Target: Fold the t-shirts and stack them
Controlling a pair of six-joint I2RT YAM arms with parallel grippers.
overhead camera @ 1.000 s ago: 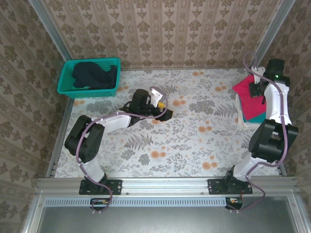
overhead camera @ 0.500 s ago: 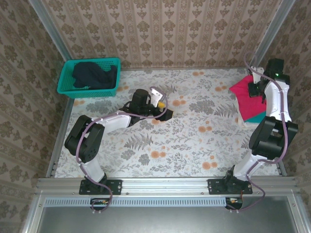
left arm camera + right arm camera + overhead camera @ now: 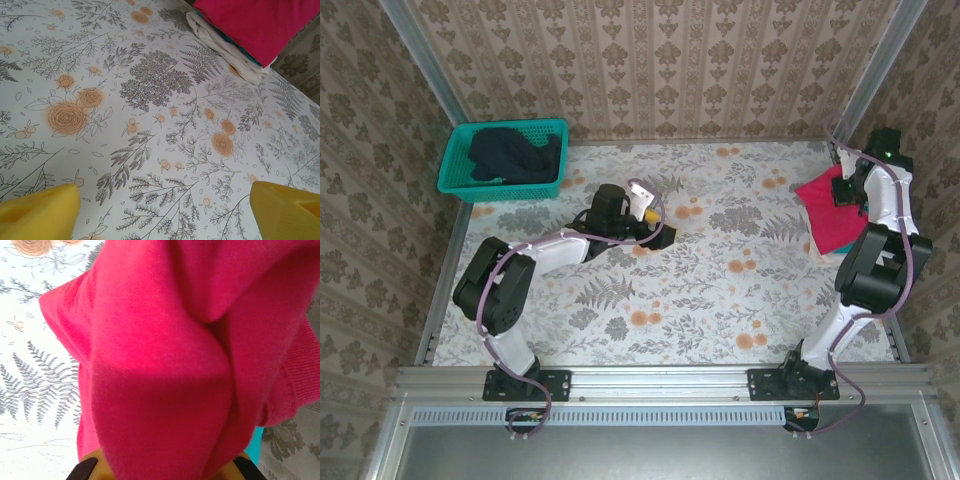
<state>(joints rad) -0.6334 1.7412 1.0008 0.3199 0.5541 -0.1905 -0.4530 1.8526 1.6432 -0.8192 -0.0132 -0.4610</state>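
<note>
Red-pink cloth of one shirt (image 3: 160, 365) bunches up in the right wrist view, and its lower folds run down between the fingers (image 3: 92, 465) of the right gripper (image 3: 843, 188), which is pinched tight on it. From above, that gripper sits at the far right edge of the table (image 3: 720, 290), with the red shirt hanging from it and spreading onto a small pile below. A sliver of the teal shirt (image 3: 256, 445) shows under the red one, at its lower right edge. In the left wrist view a white layer (image 3: 225, 50) lies at the bottom of the pile, flat on the floral tabletop.

The left gripper (image 3: 658, 234) hovers well above the middle of the table, well apart from the pile. Its yellow fingertips (image 3: 37, 210) are spread wide, with bare patterned surface between them and no cloth in them.

The dark shirt (image 3: 510, 155) lies crumpled inside a teal basket (image 3: 455, 170) at the far left corner of the table, against the wall, unfolded and away from both arms.
</note>
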